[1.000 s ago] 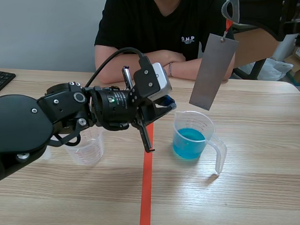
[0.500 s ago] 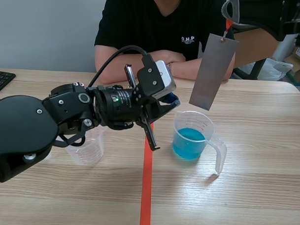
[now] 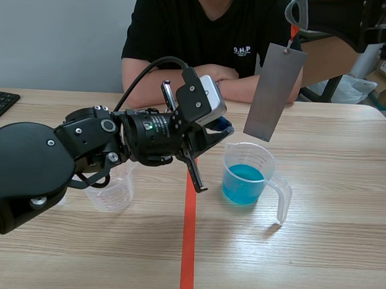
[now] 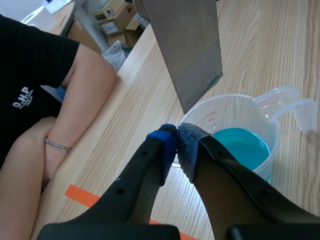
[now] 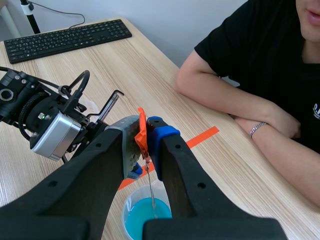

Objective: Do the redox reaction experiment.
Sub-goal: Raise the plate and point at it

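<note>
Right wrist view: pincer (image 5: 144, 134) pinches orange tag (image 5: 142, 131).

Clear cup (image 3: 112, 195) half hidden behind left arm (image 3: 27, 170); person's (image 3: 209, 31) head cut off.

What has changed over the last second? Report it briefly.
The left end effector, shut on nothing, edged slightly toward the measuring cup of blue liquid, then held still. Nothing was grasped or released. The right end effector stays shut on the orange tag, with the metal plate hanging above that cup. The empty cup has not moved.
</note>
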